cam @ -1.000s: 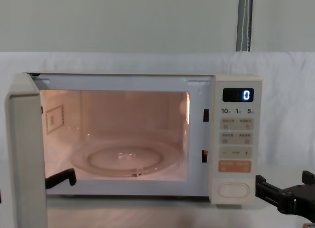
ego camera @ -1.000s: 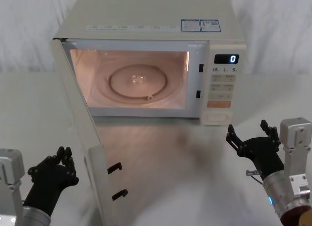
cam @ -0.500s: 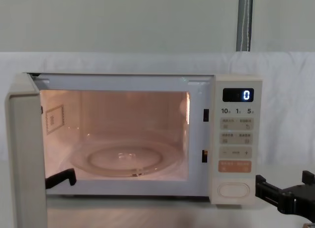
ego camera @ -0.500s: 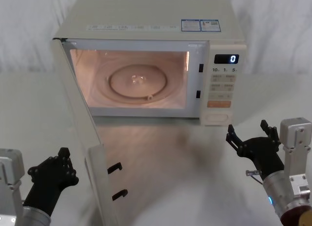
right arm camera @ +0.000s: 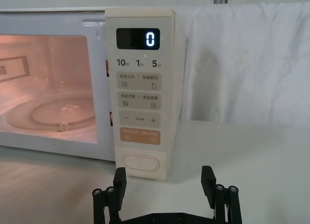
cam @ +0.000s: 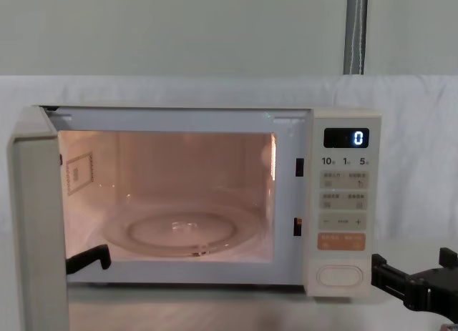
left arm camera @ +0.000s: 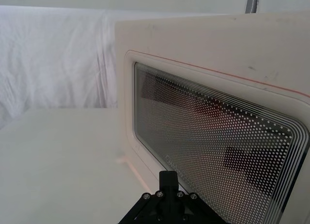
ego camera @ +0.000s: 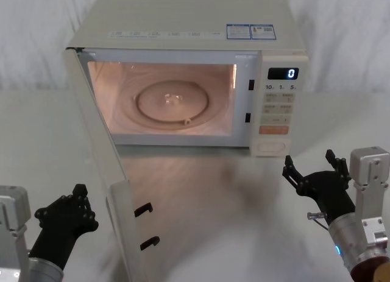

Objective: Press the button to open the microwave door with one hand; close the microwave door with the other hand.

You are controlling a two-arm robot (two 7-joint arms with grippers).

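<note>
Cream microwave door point(ego camera: 100, 172) stands swung wide from the microwave point(ego camera: 183, 81), hinged on its left, cavity lit. It looks rigid and light on its hinge, best pushed flat on the outer frame near the free edge, not on the glass. Left gripper point(ego camera: 64, 218) sits just outside the door, whether spread or closed I cannot tell. Right gripper point(ego camera: 312, 175) waits with fingers spread before the button point(right arm camera: 141, 163)

My microwave point(ego camera: 183, 26): matt cream plastic shell; door point(left arm camera: 218, 137) window glossy dotted glass (reflective); backdrop point(right arm camera: 247, 64) wrinkled white cloth.
</note>
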